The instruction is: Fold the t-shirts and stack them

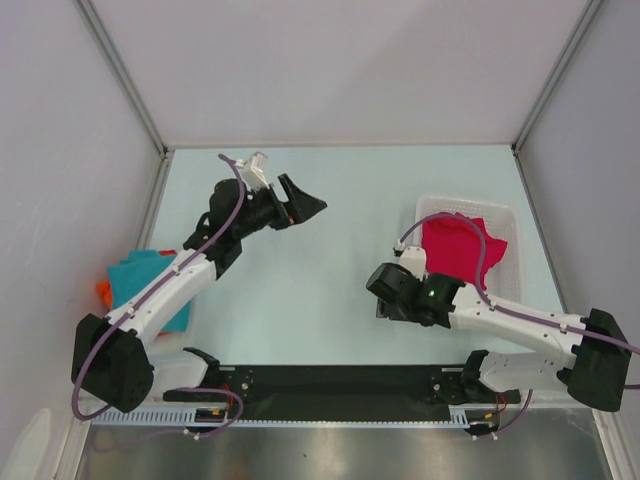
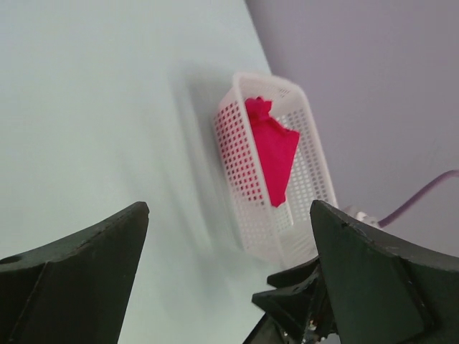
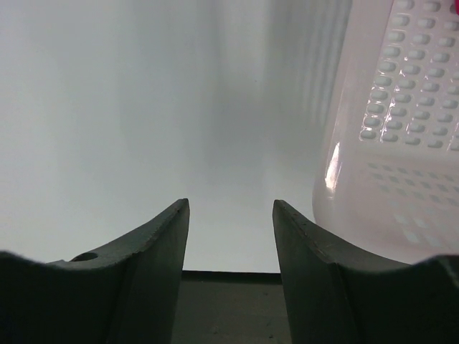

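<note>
A soft crimson-pink cloth t-shirt (image 1: 462,250) is lying crumpled in the white plastic mesh basket (image 1: 505,215) at three o'clock. A teal-blue t-shirt (image 1: 135,275) and orange t-shirt (image 1: 102,291) are resting together at nine. The left gripper (image 2: 229,208) and right gripper (image 3: 231,215) are gaping, empty. The light, limp crimson cloth is probably wanting a pinch on its raised fold.

Pale mint table (image 1: 320,300), white mesh basket (image 1: 505,215) standing on its right side, teal-blue t-shirt (image 1: 135,275) lying flat by the left edge, a bit of orange t-shirt (image 1: 102,291) showing beside it, possibly tucked underneath, black rail (image 1: 340,378) along the near edge
</note>
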You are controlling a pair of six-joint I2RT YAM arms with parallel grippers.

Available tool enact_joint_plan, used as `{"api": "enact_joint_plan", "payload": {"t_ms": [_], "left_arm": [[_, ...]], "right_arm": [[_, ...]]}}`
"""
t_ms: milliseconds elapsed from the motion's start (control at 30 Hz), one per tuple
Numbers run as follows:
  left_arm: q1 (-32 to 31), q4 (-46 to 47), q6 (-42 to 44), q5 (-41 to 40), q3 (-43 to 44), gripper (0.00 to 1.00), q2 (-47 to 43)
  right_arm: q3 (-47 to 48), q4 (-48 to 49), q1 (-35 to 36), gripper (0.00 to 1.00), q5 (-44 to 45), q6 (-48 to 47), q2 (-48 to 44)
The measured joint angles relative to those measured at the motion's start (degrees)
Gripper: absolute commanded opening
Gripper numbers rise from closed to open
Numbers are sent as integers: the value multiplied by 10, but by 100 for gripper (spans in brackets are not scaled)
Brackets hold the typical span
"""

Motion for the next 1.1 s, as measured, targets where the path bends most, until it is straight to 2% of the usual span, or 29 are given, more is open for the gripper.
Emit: {"api": "enact_joint_plan", "payload": {"t_ms": [200,333,533,767,933,1100], "left_arm": [[1,8,-5,24,-60,100,-1],[1,16,-9,33,-70,100,-7],[1,36,-9,45,-83,100,-30],[1,41,-10,47,-118,100,-38],[1,45,-14,49,-121,100,-37],[1,54,-14,56,-125,100,-38]], "right_arm": [[5,-2,-18,57,6,0,0],[-8,15,-61,59,4,-11,-3],[-50,30,-198,59,-7,-65,-4],[-49,39,-311,59,-17,-129,-24],[-18,39,-325,59,-26,-161,1],[51,50,-324,60,-41,-195,71]]}}
